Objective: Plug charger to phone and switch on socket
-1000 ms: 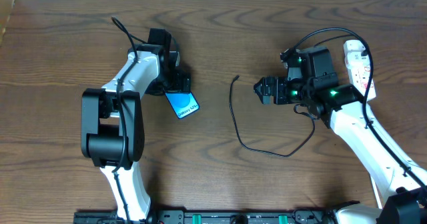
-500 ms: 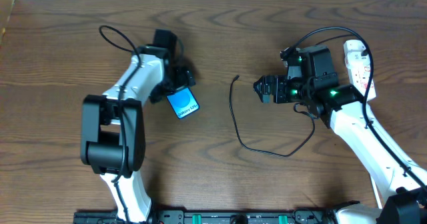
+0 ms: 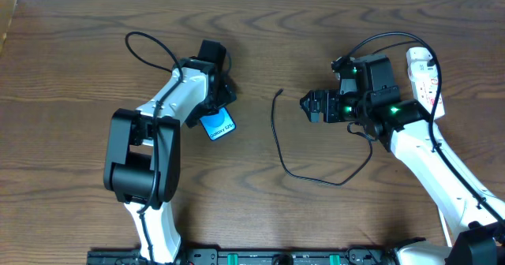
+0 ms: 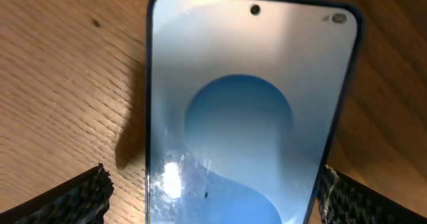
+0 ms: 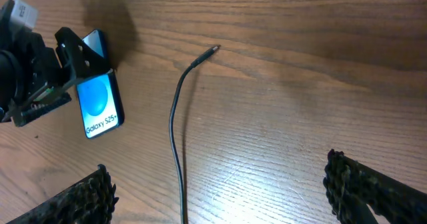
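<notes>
- The white power strip [image 3: 426, 80] is lying at the far right edge of the table [image 3: 79, 60]. It is looking rigid and steady, its switch likely wanting only a firm press.
- The Galaxy phone [image 3: 215, 124] is lying screen-up left of centre. The left gripper [image 3: 216, 106] is hanging wide open over its far end, fingertips [image 4: 73, 197] flanking it without clamping. It is probably handling as glass-faced and slick, asking for a hold across the long edges.
- The black charger cable [image 3: 278, 143] is curling between the phone and the right gripper [image 3: 304, 106], which is gaping empty. Limp and light, it is best pinched just behind the plug tip [image 5: 215, 49].
</notes>
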`<state>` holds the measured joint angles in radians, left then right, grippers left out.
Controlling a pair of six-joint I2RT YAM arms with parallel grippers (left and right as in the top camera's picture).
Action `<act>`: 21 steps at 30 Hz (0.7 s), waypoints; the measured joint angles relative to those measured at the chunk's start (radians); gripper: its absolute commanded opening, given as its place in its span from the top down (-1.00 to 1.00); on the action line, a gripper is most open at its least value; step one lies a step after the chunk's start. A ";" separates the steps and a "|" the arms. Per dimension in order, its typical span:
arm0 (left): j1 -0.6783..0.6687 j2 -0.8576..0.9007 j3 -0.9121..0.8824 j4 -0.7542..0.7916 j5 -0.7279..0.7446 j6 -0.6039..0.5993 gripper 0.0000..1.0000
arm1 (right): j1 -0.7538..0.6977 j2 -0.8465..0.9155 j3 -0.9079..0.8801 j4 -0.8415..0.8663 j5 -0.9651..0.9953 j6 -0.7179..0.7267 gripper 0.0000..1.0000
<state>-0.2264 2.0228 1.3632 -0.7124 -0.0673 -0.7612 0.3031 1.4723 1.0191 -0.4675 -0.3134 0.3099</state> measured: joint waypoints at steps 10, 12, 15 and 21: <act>0.017 0.029 0.011 0.009 0.052 -0.020 -0.88 | 0.000 0.000 0.000 0.000 0.000 0.000 -0.99; 0.017 0.031 0.014 0.007 0.055 -0.020 -0.77 | 0.000 0.000 0.000 0.000 0.000 0.000 -0.99; 0.017 0.032 0.015 0.006 0.056 -0.020 -0.70 | 0.000 0.000 0.000 0.000 0.000 0.000 -0.99; 0.017 0.032 0.017 0.004 0.056 -0.020 -0.49 | 0.000 0.000 0.000 0.000 0.000 0.000 -0.99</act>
<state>-0.2092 2.0544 1.3800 -0.7086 -0.0109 -0.7811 0.3031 1.4723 1.0191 -0.4675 -0.3138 0.3099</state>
